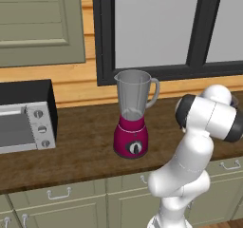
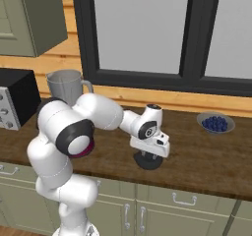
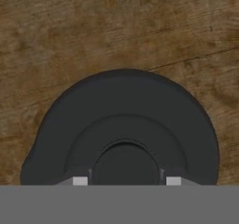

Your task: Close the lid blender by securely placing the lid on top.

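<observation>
With its gripper [image 2: 147, 157] clamped on the knob of the lid [image 3: 123, 129], which lies flat on the counter [image 2: 206, 156] well right of the open blender [image 1: 133, 113], the arm is at the grasping step; lifting it over the jar likely comes next.

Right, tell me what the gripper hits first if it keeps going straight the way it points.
The lid: the gripper points straight down at it, shut around its raised centre knob. Beneath the lid lies the wooden counter.
</observation>
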